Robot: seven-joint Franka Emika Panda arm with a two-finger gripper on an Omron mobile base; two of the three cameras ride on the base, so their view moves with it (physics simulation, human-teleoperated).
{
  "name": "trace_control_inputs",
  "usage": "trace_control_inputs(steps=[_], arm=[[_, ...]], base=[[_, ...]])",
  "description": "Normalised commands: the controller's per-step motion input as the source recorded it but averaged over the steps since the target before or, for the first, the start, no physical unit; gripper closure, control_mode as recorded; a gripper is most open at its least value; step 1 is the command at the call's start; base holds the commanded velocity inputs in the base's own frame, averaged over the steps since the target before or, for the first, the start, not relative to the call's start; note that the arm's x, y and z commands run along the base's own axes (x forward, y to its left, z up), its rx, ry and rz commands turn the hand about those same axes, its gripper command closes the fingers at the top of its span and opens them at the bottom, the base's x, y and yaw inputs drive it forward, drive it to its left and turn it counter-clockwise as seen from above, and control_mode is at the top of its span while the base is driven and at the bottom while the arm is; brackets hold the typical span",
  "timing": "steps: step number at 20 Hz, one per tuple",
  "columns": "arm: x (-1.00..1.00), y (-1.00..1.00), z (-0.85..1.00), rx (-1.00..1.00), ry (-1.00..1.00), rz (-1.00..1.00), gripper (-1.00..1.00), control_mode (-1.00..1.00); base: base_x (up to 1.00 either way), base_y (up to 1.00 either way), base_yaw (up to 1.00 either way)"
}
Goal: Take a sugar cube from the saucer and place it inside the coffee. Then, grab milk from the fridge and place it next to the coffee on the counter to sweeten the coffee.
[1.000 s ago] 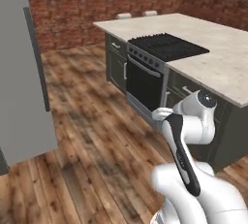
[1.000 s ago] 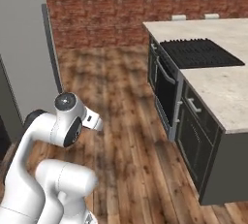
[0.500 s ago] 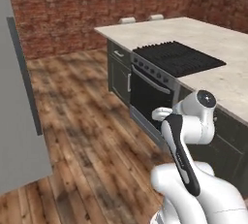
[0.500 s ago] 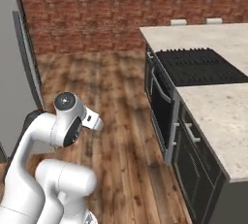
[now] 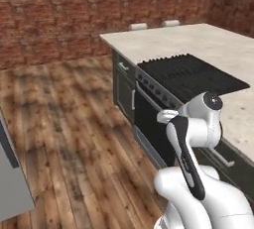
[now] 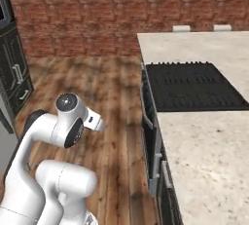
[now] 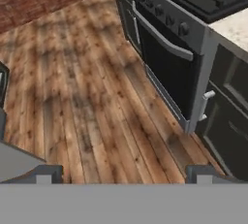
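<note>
My gripper (image 7: 123,174) is open over the wooden floor with nothing between its fingertips (image 7: 48,173). The counter (image 5: 198,44) is a beige speckled top on the right, and it also appears in the right base view (image 6: 209,160). A grey corner of the fridge (image 5: 12,193) with its dark handle stands at the lower left. My arm is folded up close to the base. The sugar cube, the saucer, the coffee and the milk are out of view.
A black cooktop (image 5: 191,77) is set into the counter, with a dark oven (image 7: 164,68) below it. Wooden floor (image 5: 64,124) stretches to a brick wall (image 5: 74,15). Dark cabinets (image 6: 12,68) stand at the far left. Two white chair backs (image 5: 138,26) rise behind the counter.
The whole picture has shifted, so the base has moved. The fridge has slid towards the left edge, and the counter with the cooktop now fills more of the views. The arm keeps its pose.
</note>
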Motion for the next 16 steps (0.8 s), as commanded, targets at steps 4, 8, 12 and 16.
trace_control_inputs(steps=[4, 8, 12, 16], arm=[[0.0, 0.0, 0.0, 0.0, 0.0, 0.0, -1.0, 1.0], [0.0, 0.0, 0.0, 0.0, 0.0, 0.0, -1.0, 1.0], [0.0, 0.0, 0.0, 0.0, 0.0, 0.0, -1.0, 1.0], [0.0, 0.0, 0.0, 0.0, 0.0, 0.0, -1.0, 1.0]], base=[[1.0, -0.33, 0.48], [1.0, -0.25, 0.53], [1.0, -0.33, 0.51], [1.0, -0.4, 0.43]])
